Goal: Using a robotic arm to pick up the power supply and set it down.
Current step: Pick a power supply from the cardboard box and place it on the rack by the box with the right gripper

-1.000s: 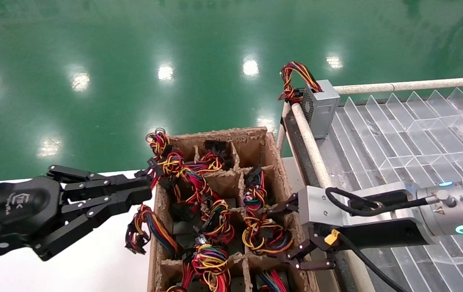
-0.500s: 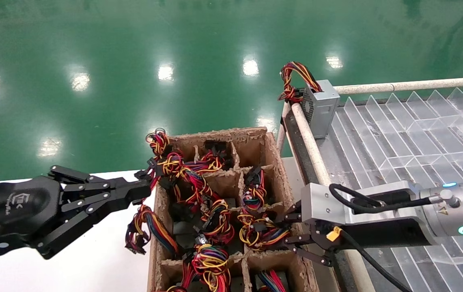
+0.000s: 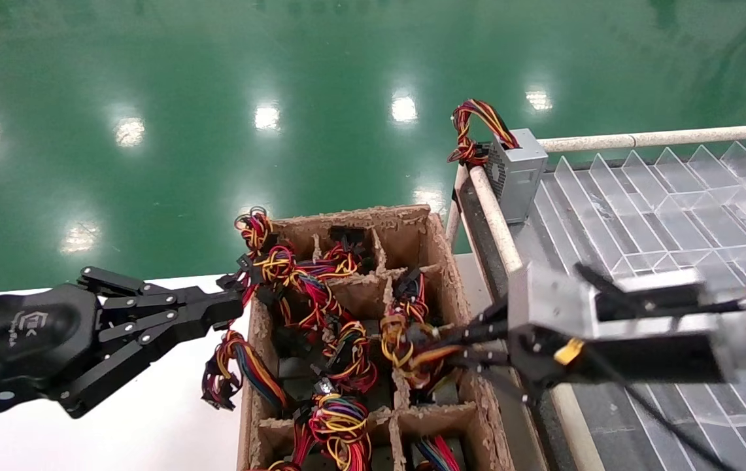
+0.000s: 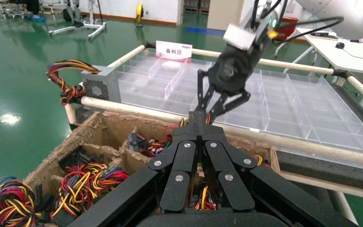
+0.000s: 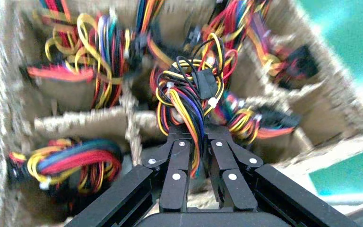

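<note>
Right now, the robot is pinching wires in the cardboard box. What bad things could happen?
1. The right gripper is shut on the wire bundle, not on a metal body, so the wires could slip or get strained when lifted.
2. The neighbouring bundles lie very close and could snag and come along.
3. The ragged cardboard divider might catch the load.

The left gripper is parked beside the cardboard box.
</note>
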